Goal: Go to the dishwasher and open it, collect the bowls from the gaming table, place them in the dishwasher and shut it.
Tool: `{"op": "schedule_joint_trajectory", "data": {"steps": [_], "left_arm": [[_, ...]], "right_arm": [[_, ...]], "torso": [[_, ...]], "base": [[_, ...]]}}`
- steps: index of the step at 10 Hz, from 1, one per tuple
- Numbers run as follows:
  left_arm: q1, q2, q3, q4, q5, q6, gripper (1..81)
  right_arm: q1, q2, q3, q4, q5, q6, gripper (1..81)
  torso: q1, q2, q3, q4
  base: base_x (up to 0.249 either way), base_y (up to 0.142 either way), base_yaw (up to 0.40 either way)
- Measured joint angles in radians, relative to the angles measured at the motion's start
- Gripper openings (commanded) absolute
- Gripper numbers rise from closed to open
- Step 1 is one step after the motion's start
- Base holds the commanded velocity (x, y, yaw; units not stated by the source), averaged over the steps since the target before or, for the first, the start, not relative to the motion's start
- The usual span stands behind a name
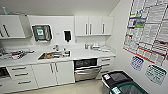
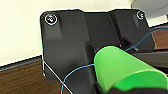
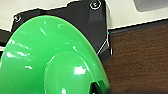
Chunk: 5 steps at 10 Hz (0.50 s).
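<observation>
The dishwasher [image 1: 87, 71] sits under the white counter, right of the sink. Its stainless door leans out a little at the top, with a dark gap above it. In the left wrist view a bright green bowl [image 2: 125, 70] sits on its side close to the camera, with my left gripper [image 2: 105, 88] shut on its lower edge. The right wrist view has a shiny green bowl [image 3: 50, 62] seen from its inside, gripped at the rim by my right gripper [image 3: 98, 87]. Both bowls hang above a brown wood-look top. The gaming table is out of the head view.
White cabinets and drawers [image 1: 21, 75] run along the wall, with a sink [image 1: 53, 55] in the counter. A black bin [image 1: 116, 80] and a green-rimmed bin [image 1: 130, 88] stand against the right wall, close to the dishwasher. Light floor [image 1: 75, 88] lies in front.
</observation>
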State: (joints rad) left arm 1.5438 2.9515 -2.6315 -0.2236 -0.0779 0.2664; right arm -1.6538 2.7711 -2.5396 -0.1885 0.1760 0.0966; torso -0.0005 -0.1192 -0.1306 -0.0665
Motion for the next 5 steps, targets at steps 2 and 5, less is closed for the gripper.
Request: {"op": "schedule_joint_trajectory", "data": {"steps": [2,5], "left_arm": [[0.0,-0.004,-0.001,0.0,-0.001,0.0,1.0],[0.0,-0.004,-0.001,0.0,-0.001,0.0,1.0]], "right_arm": [[0.0,0.003,0.001,0.0,-0.001,0.0,1.0],[0.0,0.002,0.001,0.0,0.0,0.0,1.0]], "torso": [[0.0,0.0,0.0,0.0],[0.0,0.0,0.0,0.0]], "base": [[0.091,0.063,0.0],[0.089,0.065,0.0]]}}
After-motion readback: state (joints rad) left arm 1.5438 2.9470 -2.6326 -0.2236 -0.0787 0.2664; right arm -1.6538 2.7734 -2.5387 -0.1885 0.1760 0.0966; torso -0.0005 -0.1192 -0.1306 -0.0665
